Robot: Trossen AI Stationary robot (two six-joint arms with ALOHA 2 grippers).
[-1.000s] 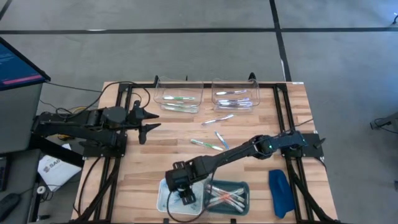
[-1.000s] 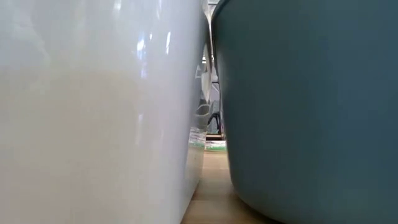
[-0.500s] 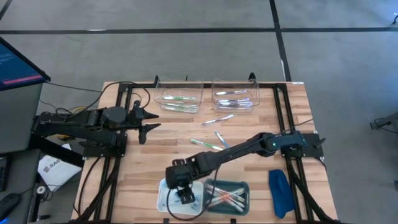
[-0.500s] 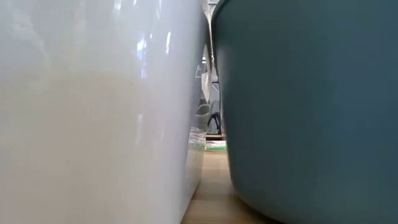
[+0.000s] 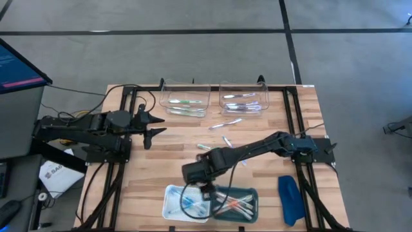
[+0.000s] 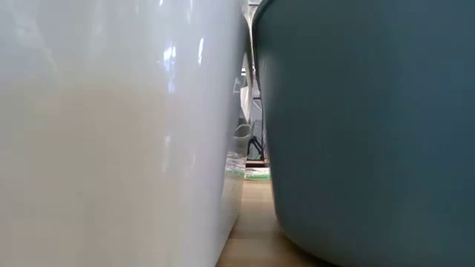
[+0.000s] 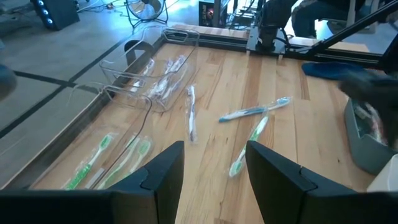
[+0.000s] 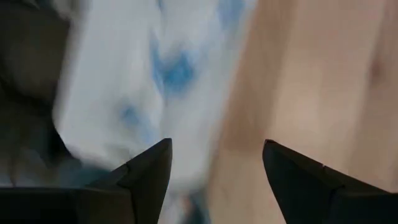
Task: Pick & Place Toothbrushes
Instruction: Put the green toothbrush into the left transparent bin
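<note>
My right gripper (image 5: pixel 205 186) is open and empty at the far rim of the white tray (image 5: pixel 168 205), between it and the teal tray (image 5: pixel 254 193). In the right wrist view it (image 8: pixel 214 165) hangs over blurred blue toothbrushes (image 8: pixel 174 68) lying in the white tray. Pink and orange toothbrushes (image 5: pixel 233 205) lie in the teal tray. Three wrapped toothbrushes lie loose on the table (image 5: pixel 225 124) (image 5: pixel 228 142) (image 5: pixel 205 147). My left gripper (image 5: pixel 159 126) waits open at the table's left side, its fingers (image 7: pixel 163 174) pointing at the loose toothbrushes (image 7: pixel 255 110).
Two clear bins stand at the far edge: one (image 5: pixel 185 101) holds green toothbrushes, the other (image 5: pixel 241 98) silvery ones. A dark-blue oblong object (image 5: pixel 290 200) lies near the right edge. In the low view the white tray wall (image 6: pixel 111 133) and the teal tray wall (image 6: pixel 371 126) fill the picture.
My right gripper has risen from inside the white tray and drawn back toward the table's far edge and slightly right, moving fast. The blue toothbrushes in the white tray, covered by it before, now show.
</note>
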